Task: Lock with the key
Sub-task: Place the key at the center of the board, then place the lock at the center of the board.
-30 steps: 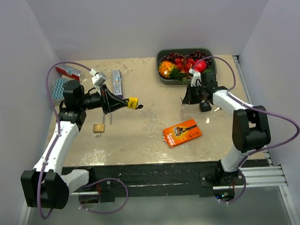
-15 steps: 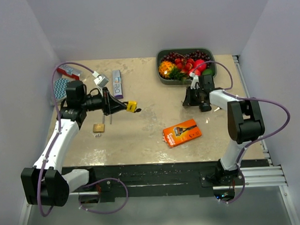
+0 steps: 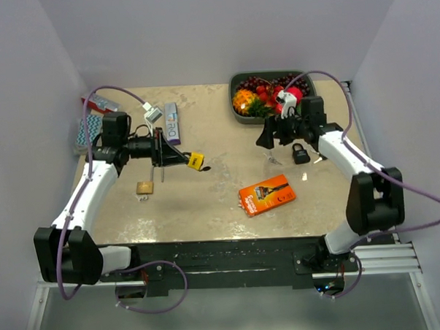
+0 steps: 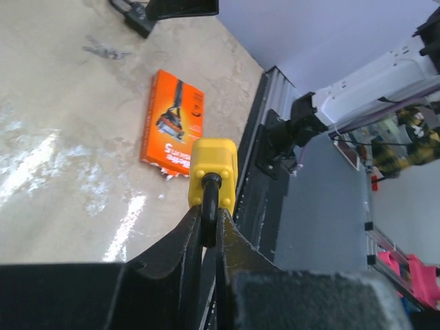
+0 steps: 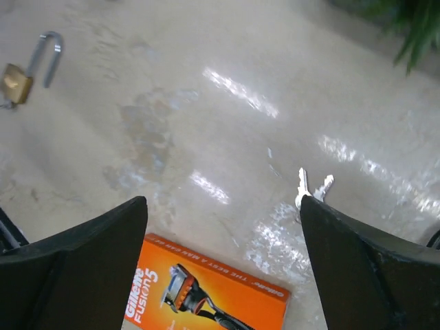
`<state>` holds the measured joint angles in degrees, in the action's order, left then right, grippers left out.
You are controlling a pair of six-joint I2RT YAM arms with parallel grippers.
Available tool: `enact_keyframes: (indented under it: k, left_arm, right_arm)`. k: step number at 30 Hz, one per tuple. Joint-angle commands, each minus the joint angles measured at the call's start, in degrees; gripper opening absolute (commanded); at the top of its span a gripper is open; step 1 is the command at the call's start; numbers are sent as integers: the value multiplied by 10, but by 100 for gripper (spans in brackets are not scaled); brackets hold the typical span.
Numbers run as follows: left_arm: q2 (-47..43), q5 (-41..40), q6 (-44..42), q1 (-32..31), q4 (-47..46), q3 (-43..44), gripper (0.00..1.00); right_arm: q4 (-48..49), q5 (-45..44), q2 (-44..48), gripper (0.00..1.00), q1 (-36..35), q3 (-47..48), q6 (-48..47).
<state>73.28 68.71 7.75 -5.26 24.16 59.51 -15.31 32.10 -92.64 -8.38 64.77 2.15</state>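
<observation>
My left gripper (image 3: 183, 157) (image 4: 210, 230) is shut on the black shackle of a yellow padlock (image 3: 196, 160) (image 4: 213, 170), holding it above the table left of centre. A pair of silver keys (image 3: 272, 158) (image 5: 310, 186) lies flat on the table. My right gripper (image 3: 265, 142) (image 5: 221, 203) hangs open just above them with nothing between its fingers. The keys show beside its right finger in the right wrist view. A black padlock (image 3: 300, 154) lies just right of the keys.
An orange razor box (image 3: 266, 195) (image 5: 206, 292) (image 4: 173, 124) lies near the centre front. A brass padlock (image 3: 144, 187) (image 5: 17, 79) with its shackle open sits at the left. A dark fruit tray (image 3: 232, 82) stands at the back. Small boxes (image 3: 172, 123) lie at the back left.
My right gripper has gone from shut to wide open and pulled back to the left of the black padlock; the keys now lie free. The left arm shifted only slightly with the yellow padlock.
</observation>
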Motion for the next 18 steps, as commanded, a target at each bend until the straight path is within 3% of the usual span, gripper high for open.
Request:
enact_keyframes:
  k: [1,5,10,14,18]
  left_arm:
    - [-34,140,14,0,-21,19,0]
    - [-24,205,8,-11,-1,22,0]
    - [-23,257,-74,-42,80,39,0]
    - [-26,288,-91,-48,103,40,0]
    - [-31,288,-103,-66,113,48,0]
  right_arm:
    - [-5,112,113,97,-37,29,-123]
    - [-10,144,213,99,-123,-3,-213]
    - [10,183,318,99,-214,-55,-290]
    - [-53,190,345,99,-262,-40,-382]
    - [-42,162,363,99,-319,-49,-412]
